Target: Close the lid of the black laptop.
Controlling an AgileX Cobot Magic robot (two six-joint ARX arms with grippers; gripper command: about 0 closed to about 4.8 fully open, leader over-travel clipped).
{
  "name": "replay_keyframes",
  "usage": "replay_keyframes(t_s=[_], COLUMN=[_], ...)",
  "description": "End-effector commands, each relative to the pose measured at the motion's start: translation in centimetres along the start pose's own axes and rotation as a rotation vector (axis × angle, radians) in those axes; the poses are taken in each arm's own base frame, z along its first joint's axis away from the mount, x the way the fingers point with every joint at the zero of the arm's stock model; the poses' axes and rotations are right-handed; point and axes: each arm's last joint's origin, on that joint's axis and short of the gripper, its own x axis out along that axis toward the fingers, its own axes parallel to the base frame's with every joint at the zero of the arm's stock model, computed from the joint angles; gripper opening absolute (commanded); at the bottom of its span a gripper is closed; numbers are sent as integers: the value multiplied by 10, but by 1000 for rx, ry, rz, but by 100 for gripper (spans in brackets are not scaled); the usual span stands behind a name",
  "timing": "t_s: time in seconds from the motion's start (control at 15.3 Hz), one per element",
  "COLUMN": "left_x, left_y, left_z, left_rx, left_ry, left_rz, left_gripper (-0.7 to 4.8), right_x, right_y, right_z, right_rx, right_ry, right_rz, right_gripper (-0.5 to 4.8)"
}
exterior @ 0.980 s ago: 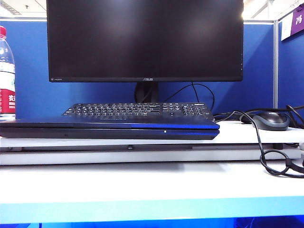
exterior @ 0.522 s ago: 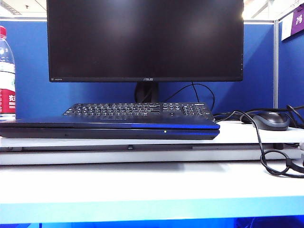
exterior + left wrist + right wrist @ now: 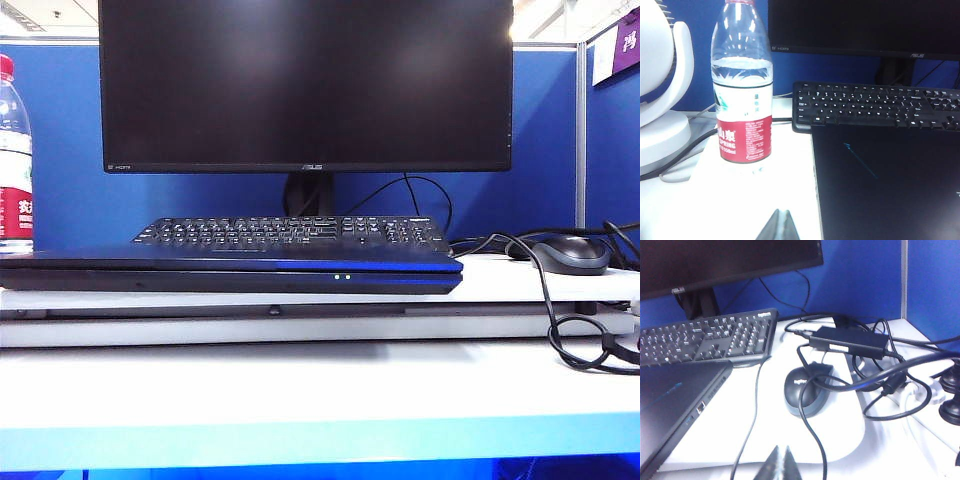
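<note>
Two small lights glowed on the front edge of the black laptop, which lay flat on the white desk with the lid down on its base, its plain dark back facing up with a faint bluish streak. Just behind the laptop sat a black keyboard, and behind that stood the ASUS monitor with a dark screen. A water bottle with a red label stood upright on the desk beside the laptop's left edge, near a white fan base. On the right, a dark mouse rested on a white pad, apart from the laptop, with black cables looping over it and a black power brick lying further back. The left gripper hung above the bare desk between the bottle and the laptop's left edge, its fingertips pressed together with nothing between them. The right gripper hung over the desk just off the laptop's right front corner, near a thin black cable, its tips likewise drawn nearly together and holding nothing. Neither gripper showed in the exterior view.
</note>
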Motion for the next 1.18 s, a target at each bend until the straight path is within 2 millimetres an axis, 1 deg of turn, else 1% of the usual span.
replay_keyframes(t_s=[0.07, 0.59, 1.18], left_x=[0, 0, 0], left_y=[0, 0, 0], left_z=[1, 1, 1], left_rx=[2, 2, 2], left_ry=[-12, -12, -12], left_rz=[-2, -2, -2], left_gripper=[-4, -4, -4], right_x=[0, 0, 0], right_y=[0, 0, 0], right_z=[-2, -2, -1], right_rx=[-37, -143, -137], right_ry=[-2, -4, -4], right_rz=[-3, -3, 3], right_gripper=[-4, -4, -4])
